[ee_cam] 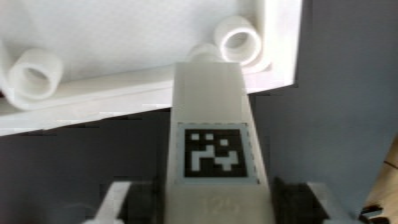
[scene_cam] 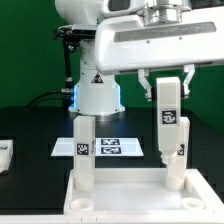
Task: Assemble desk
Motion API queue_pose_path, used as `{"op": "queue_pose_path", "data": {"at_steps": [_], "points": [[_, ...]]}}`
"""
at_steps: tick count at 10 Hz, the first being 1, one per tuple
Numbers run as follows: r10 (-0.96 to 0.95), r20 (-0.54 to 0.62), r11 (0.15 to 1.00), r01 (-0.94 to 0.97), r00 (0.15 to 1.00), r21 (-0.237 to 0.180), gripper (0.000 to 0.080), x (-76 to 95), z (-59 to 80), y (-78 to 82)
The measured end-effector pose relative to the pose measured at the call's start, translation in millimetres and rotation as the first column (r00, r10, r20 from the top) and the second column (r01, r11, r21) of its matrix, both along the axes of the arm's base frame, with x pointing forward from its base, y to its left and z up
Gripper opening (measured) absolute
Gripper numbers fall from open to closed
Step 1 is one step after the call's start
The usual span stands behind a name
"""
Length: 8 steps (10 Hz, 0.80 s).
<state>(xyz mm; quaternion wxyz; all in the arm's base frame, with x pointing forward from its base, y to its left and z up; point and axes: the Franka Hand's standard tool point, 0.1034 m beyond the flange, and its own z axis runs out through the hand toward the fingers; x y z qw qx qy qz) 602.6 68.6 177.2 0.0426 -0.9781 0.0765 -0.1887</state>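
On tabletop (scene_cam: 120, 208): two standing legs (scene_cam: 83, 160); tool (scene_cam: 168, 95) grips third leg (scene_cam: 170, 150).

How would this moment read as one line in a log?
claw: shut on held leg | held leg: upright above tabletop corner | other two legs: standing on tabletop

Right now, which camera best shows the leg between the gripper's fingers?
The exterior view: the leg shows full length, upright in the gripper, foot above the tabletop. The wrist view shows only its tagged face, foreshortened.

White tabletop (scene_cam: 125, 196), white legs (scene_cam: 84, 130) bearing black-and-white patterned tags (ee_cam: 215, 155).
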Motion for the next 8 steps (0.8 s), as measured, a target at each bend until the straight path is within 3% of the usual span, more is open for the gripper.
{"op": "queue_pose_path", "data": {"at_steps": [3,5,7,8], "points": [[0.012,0.001,1.000,-0.012,1.000,-0.008,0.0284,1.0,-3.0,6.7],[0.100,0.016,0.994,-0.099,0.995,-0.046,0.0284,19.2,-8.3,36.0],[0.210,0.033,0.974,-0.206,0.977,-0.095,0.0284,34.3,-12.0,38.2],[0.206,0.032,0.975,-0.202,0.978,-0.092,0.0284,32.8,-11.9,39.0]]}}
